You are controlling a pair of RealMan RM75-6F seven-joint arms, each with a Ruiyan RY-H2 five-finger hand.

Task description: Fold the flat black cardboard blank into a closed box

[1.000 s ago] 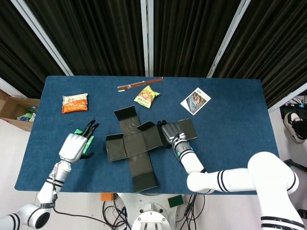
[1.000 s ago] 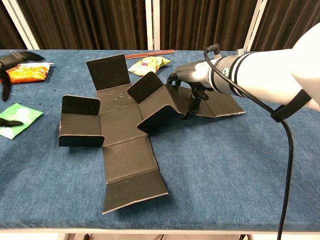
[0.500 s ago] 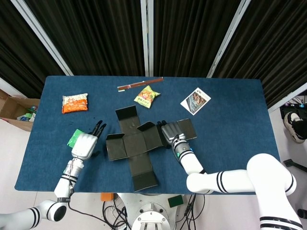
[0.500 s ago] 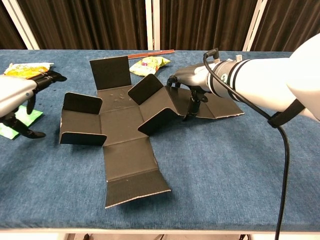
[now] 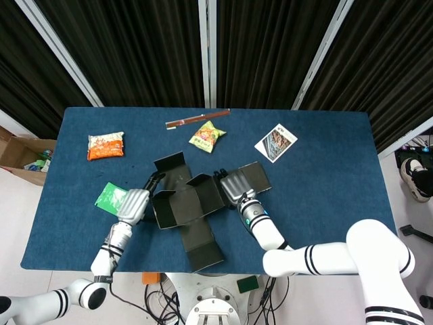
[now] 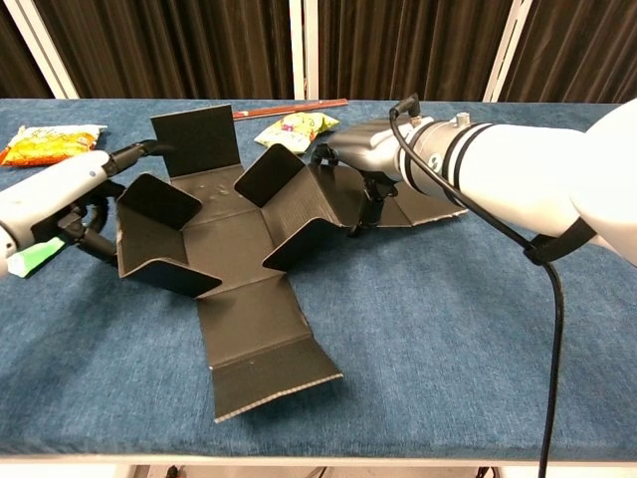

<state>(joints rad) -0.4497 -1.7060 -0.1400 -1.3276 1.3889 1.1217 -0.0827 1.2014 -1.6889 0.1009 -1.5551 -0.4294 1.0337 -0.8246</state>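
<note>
- Movement first: the left hand [image 6: 60,194], well clear of the work a second ago, has come in against the outer face of the left flap of the black cardboard blank [image 5: 189,203], fingers spread, gripping nothing I can see.
- That flap now stands steeper, so the left wall is starting to form.
- Blank lies mid-bench [image 5: 325,223], its near panel flat.
- Right hand [image 6: 366,149] still presses the right-side fold, fingers curled over it; the inner flap there leans up.
- Judgement: early stage, both side walls rising, closing flaps not yet touched.
</note>
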